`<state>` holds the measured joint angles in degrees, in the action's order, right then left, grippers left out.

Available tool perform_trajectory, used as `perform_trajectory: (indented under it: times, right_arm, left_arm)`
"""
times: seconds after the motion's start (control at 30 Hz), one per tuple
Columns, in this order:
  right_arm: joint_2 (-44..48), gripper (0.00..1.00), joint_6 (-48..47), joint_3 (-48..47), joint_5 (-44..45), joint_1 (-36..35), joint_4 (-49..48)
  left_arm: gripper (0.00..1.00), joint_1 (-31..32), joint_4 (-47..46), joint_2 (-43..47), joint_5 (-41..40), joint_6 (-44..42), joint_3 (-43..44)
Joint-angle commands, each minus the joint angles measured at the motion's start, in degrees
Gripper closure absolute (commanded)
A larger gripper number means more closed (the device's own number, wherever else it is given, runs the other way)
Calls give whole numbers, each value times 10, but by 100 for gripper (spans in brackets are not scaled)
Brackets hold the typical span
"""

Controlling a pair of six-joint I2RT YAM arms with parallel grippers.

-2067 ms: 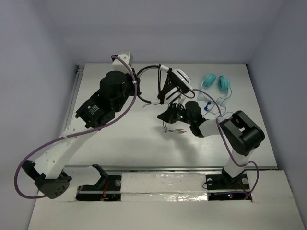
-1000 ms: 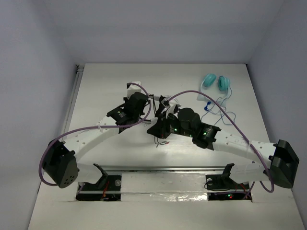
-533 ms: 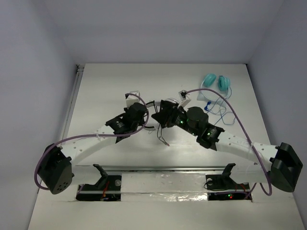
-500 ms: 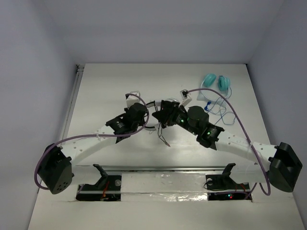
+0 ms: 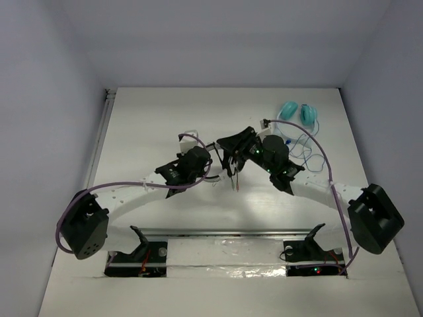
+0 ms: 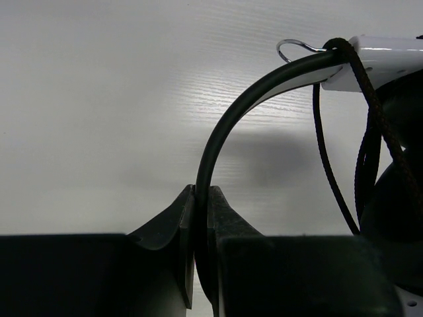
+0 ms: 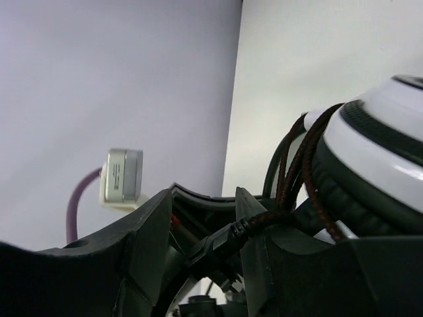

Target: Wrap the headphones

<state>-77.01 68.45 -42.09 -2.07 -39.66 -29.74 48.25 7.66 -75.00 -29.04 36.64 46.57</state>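
Observation:
The black-and-white headphones point(image 5: 223, 153) are held between my two arms above the table's middle. My left gripper point(image 5: 206, 160) is shut on the thin black headband point(image 6: 218, 132), which rises from between the fingers point(image 6: 201, 205) to a white cup arm point(image 6: 386, 56). My right gripper point(image 7: 201, 231) stands open. The cable's black plug sleeve point(image 7: 228, 246) lies loose between its jaws. The braided cable point(image 7: 297, 165) runs from there around the white-shelled cup point(image 7: 390, 132). The cable's free end point(image 5: 236, 185) hangs toward the table.
Teal headphones point(image 5: 295, 112) with a thin blue cord point(image 5: 301, 142) lie at the back right, just behind my right arm. White walls close the back and sides. The left wrist's silver camera point(image 7: 122, 175) shows close beside my right gripper.
The left gripper has come down with the headphones. The right gripper has risen, and the cable end now hangs below it instead of trailing on the table.

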Motion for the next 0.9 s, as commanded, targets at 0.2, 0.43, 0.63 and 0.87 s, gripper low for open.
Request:
perform_trajectory:
  times: [0.2,0.43,0.63,0.87]
  right_arm:
    - [-51,49,31,-125,-19,74,14]
    - [-107,50,36,-191,-68,79,78]
    - [-32,49,35,-123,-118,79,68]
    - [-37,47,-47,-216,-70,79,189]
  left_arm:
    - [100,41,-13,-12,10,-10,1]
    - [100,55,5,-71,6,-17,28]
    - [100,55,6,-83,-16,-16,30]
    - [100,60,-3,-94,-4,-32,36]
